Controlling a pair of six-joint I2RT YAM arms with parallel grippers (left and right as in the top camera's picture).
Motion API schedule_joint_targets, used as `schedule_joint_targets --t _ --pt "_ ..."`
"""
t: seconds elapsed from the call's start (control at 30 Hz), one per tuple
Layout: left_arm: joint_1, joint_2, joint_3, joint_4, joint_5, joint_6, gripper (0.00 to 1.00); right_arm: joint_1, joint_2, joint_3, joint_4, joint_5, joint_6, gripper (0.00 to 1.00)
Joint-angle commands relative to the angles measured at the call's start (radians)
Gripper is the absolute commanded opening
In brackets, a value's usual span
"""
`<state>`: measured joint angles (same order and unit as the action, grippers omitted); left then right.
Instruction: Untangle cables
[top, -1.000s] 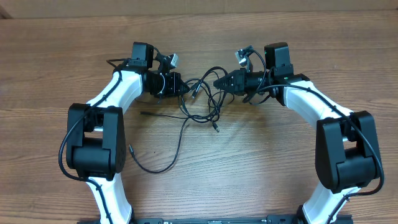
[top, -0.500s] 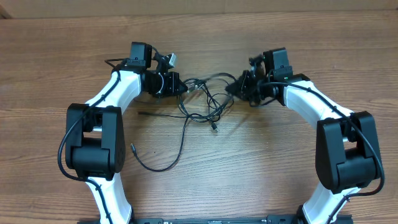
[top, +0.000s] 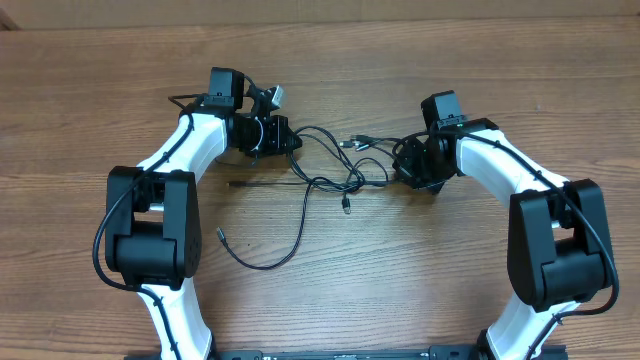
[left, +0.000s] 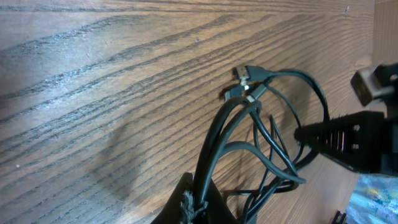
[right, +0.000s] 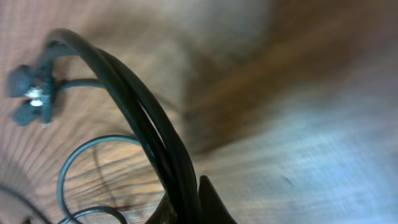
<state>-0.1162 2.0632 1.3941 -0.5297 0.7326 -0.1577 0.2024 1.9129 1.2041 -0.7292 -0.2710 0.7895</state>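
The cables (top: 335, 168) are thin black cords knotted loosely between my two grippers at mid-table. My left gripper (top: 291, 143) is shut on strands at the tangle's left end. In the left wrist view those cords (left: 214, 140) rise from its jaws (left: 200, 198) to small silvery plug tips (left: 246, 79). At the tangle's right end, my right gripper (top: 402, 160) is shut on other strands. Seen from the right wrist, thick dark cords (right: 140, 112) arc out of its jaws (right: 189, 200) toward blurred plugs (right: 31, 93). One loose strand (top: 268, 264) loops toward the table's near side.
A straight black cord end (top: 250, 182) lies left of the tangle. A free plug (top: 346, 206) hangs below it, and another plug (top: 220, 235) ends the loose loop near my left arm's elbow (top: 150, 230). Bare wooden table (top: 400, 260) surrounds them.
My right gripper has swung right and toward the near side, turning downward and drawing its strands and the plug tips rightward. The loose loop has slid slightly right. The left gripper has stayed put.
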Motion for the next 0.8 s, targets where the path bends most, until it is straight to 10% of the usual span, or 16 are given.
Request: schedule_joint_targets --t 0.0,0.4,0.77 --pt "0.011 0.009 0.021 0.005 -0.006 0.018 0.04 0.011 -0.038 -0.013 -0.050 0.065 0.241 0.04" --pt "0.095 0.009 0.021 -0.053 0.719 0.560 0.04 0.058 -0.038 -0.014 -0.073 0.072 0.410 0.10" --pt "0.163 0.009 0.021 -0.126 0.780 0.655 0.04 0.058 -0.038 -0.014 -0.082 0.193 0.233 0.18"
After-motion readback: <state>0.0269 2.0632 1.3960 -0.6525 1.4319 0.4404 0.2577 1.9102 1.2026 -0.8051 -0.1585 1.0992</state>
